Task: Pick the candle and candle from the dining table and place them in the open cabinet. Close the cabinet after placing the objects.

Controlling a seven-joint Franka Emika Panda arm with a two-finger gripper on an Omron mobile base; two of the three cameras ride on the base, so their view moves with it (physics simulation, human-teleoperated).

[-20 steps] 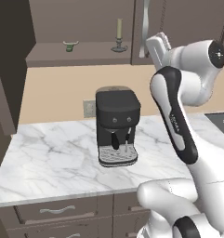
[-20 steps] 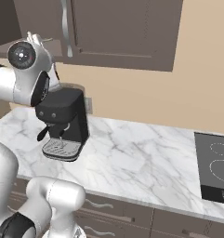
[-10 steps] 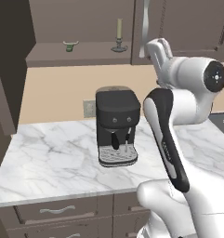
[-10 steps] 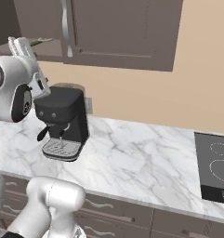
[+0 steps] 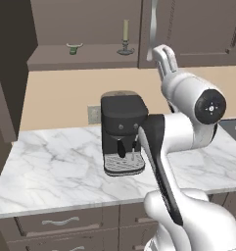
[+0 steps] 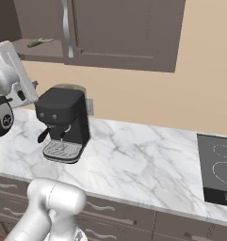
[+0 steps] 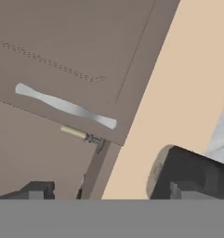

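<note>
In the left base view the open cabinet (image 5: 85, 56) shows one shelf, and on it stand two things: at the left one small green bowl (image 5: 74, 47), and to its right, well apart from it, one candle (image 5: 125, 38), olive-beige and upright on a round dark dish base. A single candle can be counted here. Right of the candle one silver bar handle (image 5: 153, 29) runs down the edge of a cabinet door.

Below, one black coffee machine (image 5: 122, 133) stands on the marble bench (image 5: 56, 166), close to the beige wall. Two drawer handles show under the bench edge.

Right of the coffee machine the white arm rises, and the pincer (image 5: 163, 60) points upward in front of the cabinet door, just below the silver handle. It is spread wide and holds nothing; whether it touches the door cannot be told.

In the hand view the candle (image 7: 74, 133) lies sideways across the rolled picture, just under the door edge and its silver handle (image 7: 66, 106).

In the right base view one dark cooktop (image 6: 218, 172) sits at the far right of the bench.
</note>
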